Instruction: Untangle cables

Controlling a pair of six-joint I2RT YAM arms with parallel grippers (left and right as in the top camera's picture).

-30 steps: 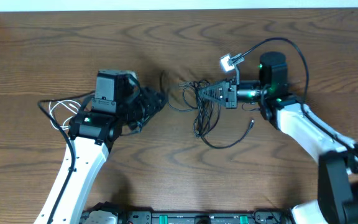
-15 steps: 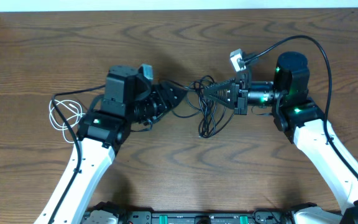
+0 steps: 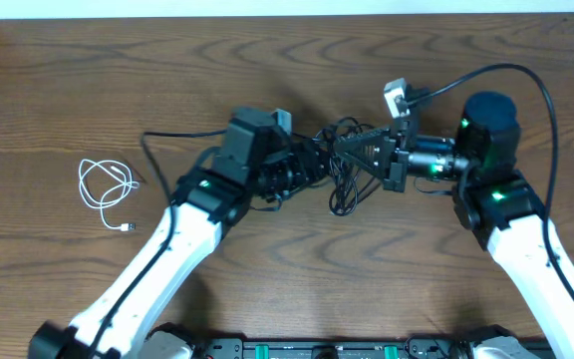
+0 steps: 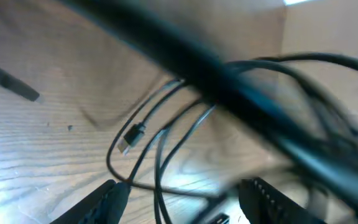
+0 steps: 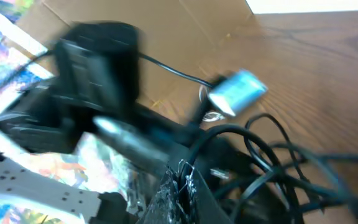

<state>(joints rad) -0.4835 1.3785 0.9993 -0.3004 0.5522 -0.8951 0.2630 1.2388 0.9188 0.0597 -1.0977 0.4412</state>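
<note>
The black cables [image 3: 345, 194] hang in a tangled bunch at the table's middle. My right gripper [image 3: 339, 150] is shut on the top of the bunch, and in the right wrist view its jaws [image 5: 182, 173] pinch a strand while black loops [image 5: 278, 149] spread to the right. My left gripper [image 3: 317, 165] is open right beside the bunch on its left. In the left wrist view, black strands [image 4: 160, 149] pass between its spread fingers [image 4: 107, 199], and a small plug [image 4: 132, 135] hangs among the strands. The white cable [image 3: 103, 189] lies coiled at the far left, apart from both grippers.
The left arm's own thick black wire [image 3: 167, 140] trails over the table behind it. The right arm's wire [image 3: 526, 85] arcs above its wrist. The table's far edge [image 3: 287, 14] runs along the top.
The left arm has swung right, away from the white cable, and its gripper has reached the black bunch. The right gripper has drifted slightly right, still holding the bunch.
</note>
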